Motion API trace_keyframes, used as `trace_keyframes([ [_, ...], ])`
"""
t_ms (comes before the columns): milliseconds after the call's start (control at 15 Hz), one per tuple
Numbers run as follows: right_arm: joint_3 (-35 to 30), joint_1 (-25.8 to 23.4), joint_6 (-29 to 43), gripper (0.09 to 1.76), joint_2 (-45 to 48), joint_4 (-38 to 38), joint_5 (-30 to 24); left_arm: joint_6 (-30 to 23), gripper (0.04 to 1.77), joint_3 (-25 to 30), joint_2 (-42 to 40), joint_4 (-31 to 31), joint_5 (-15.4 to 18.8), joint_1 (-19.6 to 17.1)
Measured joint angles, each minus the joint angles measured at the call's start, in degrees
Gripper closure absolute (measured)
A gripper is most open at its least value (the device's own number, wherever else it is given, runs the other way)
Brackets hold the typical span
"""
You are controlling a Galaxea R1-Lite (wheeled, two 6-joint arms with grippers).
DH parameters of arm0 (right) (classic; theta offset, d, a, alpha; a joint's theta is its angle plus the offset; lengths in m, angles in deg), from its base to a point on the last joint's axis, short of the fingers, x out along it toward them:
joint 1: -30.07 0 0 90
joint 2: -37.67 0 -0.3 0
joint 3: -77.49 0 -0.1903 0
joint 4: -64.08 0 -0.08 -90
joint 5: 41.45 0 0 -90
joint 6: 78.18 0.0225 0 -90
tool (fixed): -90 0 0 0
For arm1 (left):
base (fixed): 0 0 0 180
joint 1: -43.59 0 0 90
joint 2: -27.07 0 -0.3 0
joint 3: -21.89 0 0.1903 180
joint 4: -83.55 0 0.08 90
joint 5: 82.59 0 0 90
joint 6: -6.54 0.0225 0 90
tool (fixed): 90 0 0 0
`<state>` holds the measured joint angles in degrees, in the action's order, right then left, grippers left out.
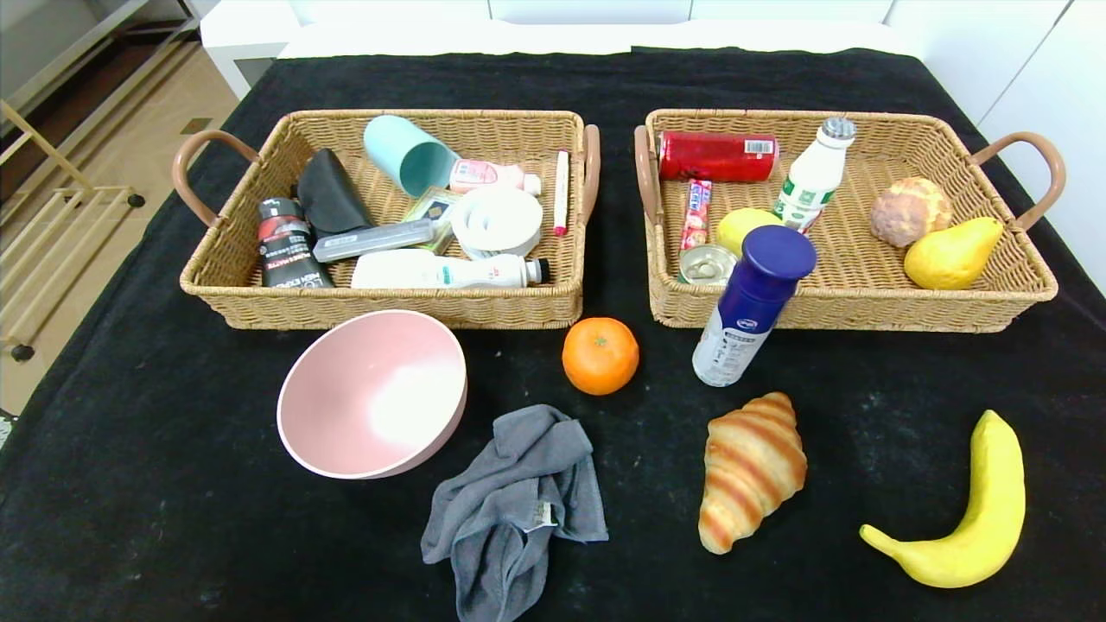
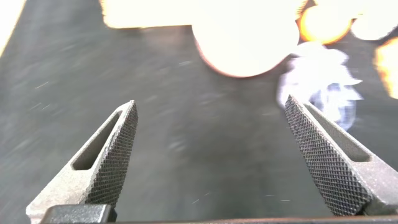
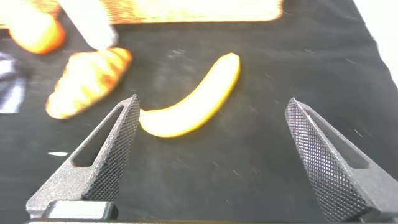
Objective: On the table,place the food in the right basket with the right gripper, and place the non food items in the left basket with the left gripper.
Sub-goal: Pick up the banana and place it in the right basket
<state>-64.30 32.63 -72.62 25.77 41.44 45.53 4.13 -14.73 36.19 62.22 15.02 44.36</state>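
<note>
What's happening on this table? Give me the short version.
A sorting job where nothing is being held. Both baskets already hold items, but six things still lie on the black table: pink bowl, grey cloth, orange, blue-capped bottle, croissant and banana. The left gripper is open above bare cloth; the right gripper is open with the banana beyond its fingers.

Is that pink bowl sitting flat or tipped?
Flat: the pink bowl sits on the table, its empty inside facing the camera.
</note>
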Motion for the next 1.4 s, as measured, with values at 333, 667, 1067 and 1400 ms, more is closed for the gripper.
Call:
trace_keyframes([
  [333, 7.36, 11.41, -0.29, 0.14, -16.24, 3.97, -0.48, 1.62, 0.09, -7.50, 13.01, 0.17, 4.32, 10.45],
  [667, 9.76, 14.32, -1.76, 0.14, -33.02, 17.40, -0.50, 3.89, 0.09, -14.19, 26.77, 0.77, 4.49, 21.33],
  [1067, 13.02, 23.78, -2.36, 0.14, -42.67, 18.77, 5.36, 5.89, 0.09, -17.88, 37.18, 3.33, 4.66, 27.67],
  [1400, 15.49, 25.75, -2.36, 0.14, -46.73, 19.49, 6.11, 6.10, 0.09, -20.74, 41.92, 3.39, 4.73, 28.50],
])
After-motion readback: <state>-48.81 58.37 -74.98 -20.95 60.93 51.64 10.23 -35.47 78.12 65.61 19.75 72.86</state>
